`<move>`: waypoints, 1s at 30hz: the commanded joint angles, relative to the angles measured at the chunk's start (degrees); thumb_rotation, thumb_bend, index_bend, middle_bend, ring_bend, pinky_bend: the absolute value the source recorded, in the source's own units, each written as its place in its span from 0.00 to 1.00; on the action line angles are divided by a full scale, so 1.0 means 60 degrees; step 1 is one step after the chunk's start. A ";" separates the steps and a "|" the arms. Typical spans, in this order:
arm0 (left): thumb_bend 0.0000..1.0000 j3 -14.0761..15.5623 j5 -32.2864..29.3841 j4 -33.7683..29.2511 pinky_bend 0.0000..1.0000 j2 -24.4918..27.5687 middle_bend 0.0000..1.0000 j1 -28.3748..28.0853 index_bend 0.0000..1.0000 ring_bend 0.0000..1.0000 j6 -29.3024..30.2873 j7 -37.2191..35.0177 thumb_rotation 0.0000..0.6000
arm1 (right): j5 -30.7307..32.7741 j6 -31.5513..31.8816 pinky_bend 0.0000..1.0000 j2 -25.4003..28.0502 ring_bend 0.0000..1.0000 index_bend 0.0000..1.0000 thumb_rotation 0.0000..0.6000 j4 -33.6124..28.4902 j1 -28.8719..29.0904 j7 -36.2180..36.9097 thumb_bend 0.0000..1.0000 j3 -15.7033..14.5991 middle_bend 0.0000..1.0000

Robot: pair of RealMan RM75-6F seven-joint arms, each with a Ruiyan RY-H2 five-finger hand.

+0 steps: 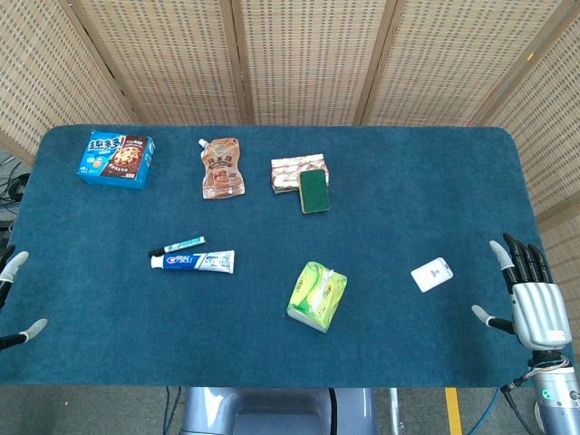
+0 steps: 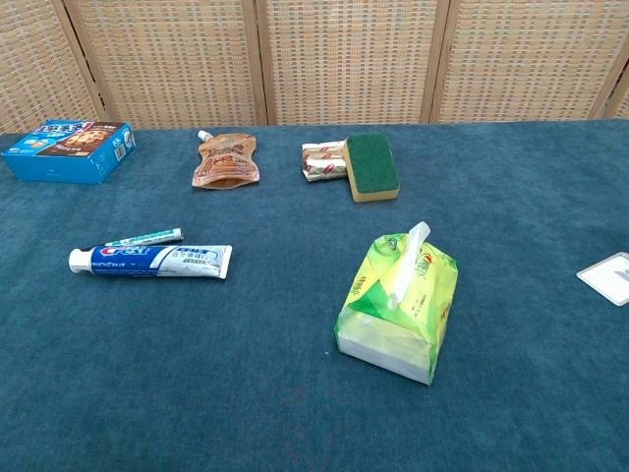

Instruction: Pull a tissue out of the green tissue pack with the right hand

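The left robot hand [image 1: 11, 299] shows only as fingertips at the table's [image 1: 408, 199] left edge, spread apart: it is released. Far left at the back lies a blue biscuit box [image 1: 115, 158]. Nearer, a marker pen lies just behind a toothpaste tube [image 1: 193, 262]. At the back sit a brown pouch [image 1: 222, 168] and a red-and-white packet [image 1: 294, 172] with a green sponge [image 1: 314, 191] leaning on it. The green tissue pack [image 2: 400, 304] lies near the table's middle front, a tissue [image 2: 408, 259] sticking up from its top. Right of it, well apart, lies a white card [image 1: 431, 275]. The right robot hand [image 1: 526, 294] hovers at the table's right edge, released, fingers spread, holding nothing, well apart from the pack.
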 commanded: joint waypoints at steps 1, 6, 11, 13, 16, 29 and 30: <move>0.00 0.0019 0.0004 0.0017 0.00 0.0009 0.00 0.0004 0.00 0.00 -0.0024 -0.0011 1.00 | 0.0009 -0.0041 0.00 0.0026 0.00 0.00 1.00 -0.0003 -0.0036 0.0023 0.00 0.0042 0.00; 0.00 0.0030 0.0030 0.0014 0.00 0.0012 0.00 0.0014 0.00 0.00 -0.0009 -0.0034 1.00 | -0.0058 -0.0142 0.00 0.0084 0.00 0.00 1.00 -0.0046 -0.0061 0.0020 0.00 0.0073 0.00; 0.00 -0.0005 -0.0025 -0.0046 0.00 0.0017 0.00 -0.0019 0.00 0.00 -0.0063 -0.0025 1.00 | -0.0844 -0.0650 0.00 0.0358 0.00 0.00 1.00 -0.0178 0.0311 0.0498 0.00 -0.0037 0.00; 0.00 -0.0020 -0.0081 -0.0081 0.00 0.0030 0.00 -0.0058 0.00 0.00 -0.0153 0.0004 1.00 | -0.1670 -0.1077 0.00 0.0557 0.00 0.00 1.00 -0.0231 0.0825 0.0922 0.00 -0.0097 0.00; 0.00 -0.0046 -0.0147 -0.0119 0.00 0.0044 0.00 -0.0086 0.00 0.00 -0.0212 0.0017 1.00 | -0.2555 -0.1748 0.00 0.0848 0.00 0.00 1.00 -0.0470 0.1571 0.1502 0.00 -0.0133 0.00; 0.00 -0.0180 -0.0562 -0.0252 0.00 0.0225 0.00 -0.0195 0.00 0.00 -0.0529 -0.0232 1.00 | -0.2904 -0.5050 0.26 -0.0561 0.14 0.18 1.00 -0.1297 0.4217 -0.1943 0.08 0.0926 0.22; 0.00 -0.0180 -0.0565 -0.0249 0.00 0.0237 0.00 -0.0208 0.00 0.00 -0.0557 -0.0268 1.00 | -0.2807 -0.5224 0.26 -0.0750 0.15 0.19 1.00 -0.1285 0.4313 -0.2166 0.11 0.0959 0.23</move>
